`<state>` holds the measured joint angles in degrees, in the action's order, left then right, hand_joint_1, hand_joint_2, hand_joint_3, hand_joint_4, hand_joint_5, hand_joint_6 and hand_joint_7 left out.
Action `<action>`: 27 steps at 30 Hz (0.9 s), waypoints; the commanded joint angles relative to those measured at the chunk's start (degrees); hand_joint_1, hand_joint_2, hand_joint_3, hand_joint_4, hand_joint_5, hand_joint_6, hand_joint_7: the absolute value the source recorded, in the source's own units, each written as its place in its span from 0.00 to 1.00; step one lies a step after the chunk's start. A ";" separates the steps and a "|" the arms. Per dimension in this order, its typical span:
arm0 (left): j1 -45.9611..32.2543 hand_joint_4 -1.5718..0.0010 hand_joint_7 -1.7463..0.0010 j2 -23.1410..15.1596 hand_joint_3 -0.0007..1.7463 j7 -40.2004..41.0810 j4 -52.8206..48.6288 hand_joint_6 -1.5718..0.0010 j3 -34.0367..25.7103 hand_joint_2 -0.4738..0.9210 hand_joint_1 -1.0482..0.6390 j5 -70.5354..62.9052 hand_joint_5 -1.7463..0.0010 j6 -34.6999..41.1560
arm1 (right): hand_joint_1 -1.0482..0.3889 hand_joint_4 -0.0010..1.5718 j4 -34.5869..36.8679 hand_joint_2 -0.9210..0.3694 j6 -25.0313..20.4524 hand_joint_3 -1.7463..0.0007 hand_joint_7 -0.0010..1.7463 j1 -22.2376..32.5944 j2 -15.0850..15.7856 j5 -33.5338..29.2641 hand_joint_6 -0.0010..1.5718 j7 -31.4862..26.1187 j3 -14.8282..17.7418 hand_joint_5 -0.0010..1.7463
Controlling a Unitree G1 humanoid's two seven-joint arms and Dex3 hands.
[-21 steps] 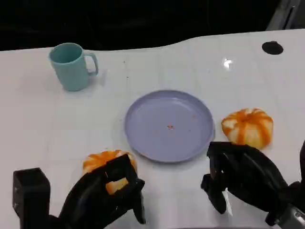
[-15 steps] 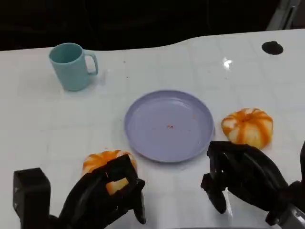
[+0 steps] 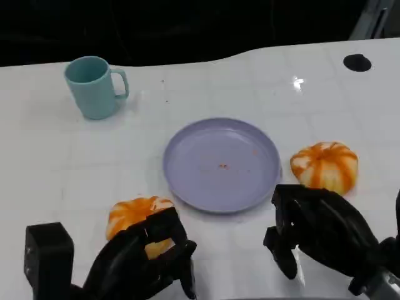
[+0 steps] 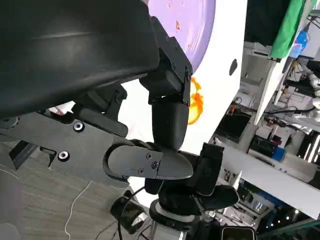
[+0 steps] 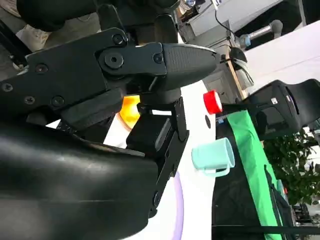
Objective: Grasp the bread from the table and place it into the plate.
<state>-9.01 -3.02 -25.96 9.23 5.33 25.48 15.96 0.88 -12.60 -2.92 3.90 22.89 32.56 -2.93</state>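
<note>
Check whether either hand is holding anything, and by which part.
Left hand fingers curl over the near bread but do not hold it. Right hand holds nothing.

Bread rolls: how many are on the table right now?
2. One bread roll lies left of the plate, at the left hand; the other bread roll lies right of the plate.

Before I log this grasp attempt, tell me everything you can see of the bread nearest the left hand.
The bread is a rounded bun, orange with pale stripes and a glossy crust. It rests on the white table, beside the near-left rim of the purple plate but apart from it. The left hand reaches over its near side, fingers covering part of it. They do not grip it, and it is not lifted.
</note>
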 commanded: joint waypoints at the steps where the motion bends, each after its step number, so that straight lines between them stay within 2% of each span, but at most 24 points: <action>1: -0.31 0.47 0.00 -0.29 0.15 -0.77 -0.60 0.60 -0.32 1.00 0.26 -0.06 0.00 -0.89 | 0.09 0.82 -0.69 0.00 -0.23 0.77 0.87 0.37 0.62 0.41 0.70 0.06 0.48 0.91; 5: -0.30 0.48 0.00 -0.35 0.15 -0.43 0.06 0.63 -0.69 1.00 0.26 -0.45 0.00 -1.47 | 0.09 0.82 -0.89 0.00 -0.46 0.77 0.88 0.38 0.63 0.42 0.69 -0.08 0.39 0.91; 7: -0.48 0.53 0.02 -0.70 0.16 -0.24 0.69 0.67 -0.41 1.00 0.26 -2.45 0.00 -4.16 | 0.09 0.82 -1.10 0.00 -0.60 0.77 0.88 0.48 0.51 0.41 0.69 -0.29 0.33 0.91; 11: -1.15 0.65 0.20 -1.74 0.15 2.04 3.38 0.67 0.61 1.00 0.23 -9.00 0.06 -9.34 | 0.09 0.82 -1.07 0.00 -0.10 0.76 0.88 0.61 0.20 0.30 0.69 -0.25 0.15 0.91; 15: -1.63 0.71 0.68 -6.68 0.15 6.21 5.08 0.66 3.28 1.00 0.23 -26.23 0.39 -21.96 | 0.09 0.82 -1.42 0.00 -0.36 0.76 0.88 0.63 0.24 -0.14 0.69 -0.74 -0.18 0.91; 16: -1.72 0.72 0.78 -7.55 0.13 7.69 5.44 0.66 3.71 1.00 0.24 -30.11 0.46 -23.82 | 0.09 0.82 -1.50 0.00 -0.52 0.76 0.88 0.63 0.20 -0.11 0.69 -0.87 -0.21 0.91; 17: -1.88 0.74 0.82 -9.00 0.12 9.71 6.72 0.67 4.26 1.00 0.24 -35.92 0.49 -24.61 | 0.09 0.82 -1.59 0.00 -0.62 0.77 0.88 0.63 0.19 -0.10 0.69 -0.97 -0.28 0.91; 19: -2.13 0.82 0.88 -11.17 0.12 12.89 9.53 0.71 5.00 1.00 0.20 -45.88 0.53 -24.72 | 0.09 0.82 -1.62 0.00 -0.71 0.77 0.88 0.61 0.20 0.01 0.69 -0.97 -0.38 0.91; 22: -2.15 0.89 0.93 -12.99 0.11 15.72 12.80 0.73 5.56 1.00 0.19 -56.14 0.53 -24.34 | 0.09 0.82 -1.66 0.00 -0.93 0.77 0.88 0.58 0.17 0.11 0.69 -1.11 -0.46 0.91; 27: -1.35 0.93 0.97 -16.02 0.10 12.92 19.30 0.77 6.32 1.00 0.16 -70.62 0.54 -19.47 | 0.08 0.82 -1.45 0.00 -0.88 0.77 0.88 0.29 -0.07 -0.16 0.69 -1.41 -0.65 0.91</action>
<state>-10.52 -17.18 -11.44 25.51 11.42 -39.81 -5.74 0.03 -13.41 -2.58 3.70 22.94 31.67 -3.67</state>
